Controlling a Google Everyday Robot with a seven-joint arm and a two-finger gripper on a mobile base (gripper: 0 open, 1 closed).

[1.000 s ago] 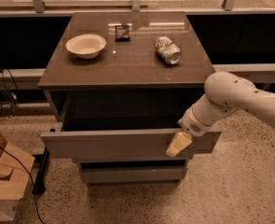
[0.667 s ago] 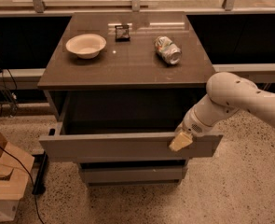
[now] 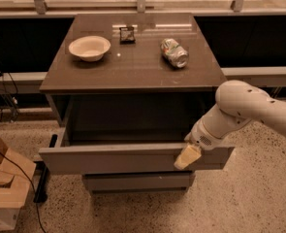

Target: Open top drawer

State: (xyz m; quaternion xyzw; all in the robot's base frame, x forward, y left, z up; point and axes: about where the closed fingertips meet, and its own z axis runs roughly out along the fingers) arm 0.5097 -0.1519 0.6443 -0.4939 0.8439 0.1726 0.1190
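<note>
Scene at the drawer unit, listed left to right.

- Cardboard box (image 3: 6, 198): on the speckled floor, left of the unit, well apart from the work.
- Paper bowl (image 3: 89, 47): upright on the cabinet top (image 3: 133, 72), left rear.
- Small dark packet (image 3: 127, 34): rear centre; kind not legible.
- Crushed drink can (image 3: 174, 52): lying on its side, right of centre.
- Top drawer (image 3: 113, 158): long grey front standing well out from the carcass, with the dark interior exposed behind it. A narrower drawer front (image 3: 137, 181) sits closed beneath.
- Gripper (image 3: 187, 157): at the right end of the top drawer's front, its pale tip lying over the upper edge. Whether it is clenched or released cannot be told.
- White arm (image 3: 242, 108): reaches in from the right.

Step in hand, by judgement: the outward pull, largely accomplished. The next move calls for a release, if that is not already under way or done.
</note>
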